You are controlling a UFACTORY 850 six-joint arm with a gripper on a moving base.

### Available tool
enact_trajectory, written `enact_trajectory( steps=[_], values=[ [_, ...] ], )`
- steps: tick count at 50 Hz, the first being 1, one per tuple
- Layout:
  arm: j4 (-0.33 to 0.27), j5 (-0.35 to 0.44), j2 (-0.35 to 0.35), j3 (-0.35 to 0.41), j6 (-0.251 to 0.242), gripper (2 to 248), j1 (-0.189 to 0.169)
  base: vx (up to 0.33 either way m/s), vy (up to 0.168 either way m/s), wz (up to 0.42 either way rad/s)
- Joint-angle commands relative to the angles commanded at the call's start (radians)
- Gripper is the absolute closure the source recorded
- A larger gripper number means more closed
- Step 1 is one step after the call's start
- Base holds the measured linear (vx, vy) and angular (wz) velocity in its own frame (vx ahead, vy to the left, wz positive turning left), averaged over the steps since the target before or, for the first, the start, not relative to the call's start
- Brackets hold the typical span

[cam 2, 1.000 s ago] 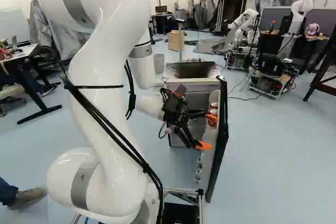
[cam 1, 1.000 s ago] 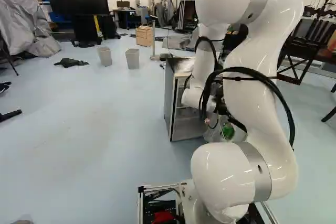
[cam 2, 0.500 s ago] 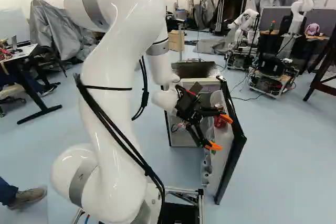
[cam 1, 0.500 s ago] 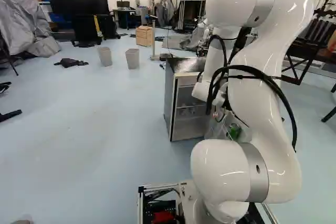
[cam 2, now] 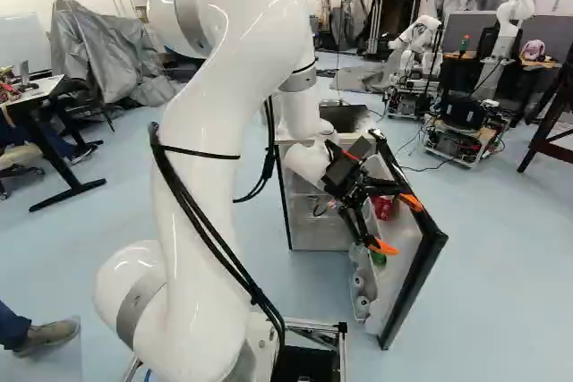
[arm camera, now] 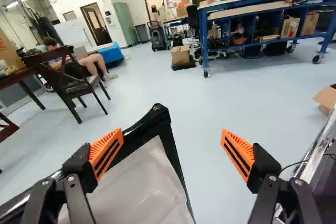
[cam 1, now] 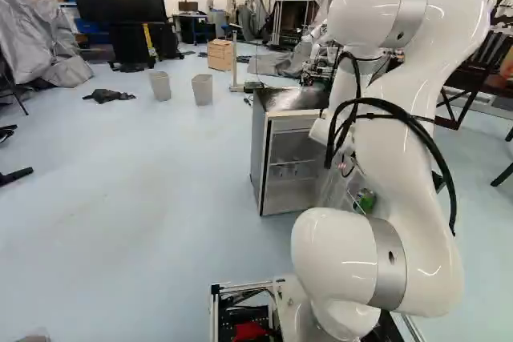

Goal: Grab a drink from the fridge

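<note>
Where the fridge door [cam 2: 417,284] swings open, your gripper [cam 2: 400,224] is at its inner side, fingers spread wide, holding nothing between the orange pads [arm camera: 107,150]. You can't tell whether one finger touches the door. Your red can [cam 2: 383,207] sits inside that door, partly hidden, with something green [cam 2: 378,258] below; its lettering is too small to read.

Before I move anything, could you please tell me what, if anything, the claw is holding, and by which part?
Nothing is held: the claw is open, its orange pads wide apart, the fridge door showing between them but not pinched.
</note>
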Motion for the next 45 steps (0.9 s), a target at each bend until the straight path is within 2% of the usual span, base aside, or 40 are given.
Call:
enact_trajectory(
  steps=[34,45],
  values=[
    [0.0,0.0,-0.09,-0.204,0.0,3,-0.15,0.0,0.0,0.0],
    [0.0,0.0,-0.1,-0.228,0.0,3,-0.165,0.0,0.0,0.0]
  ],
)
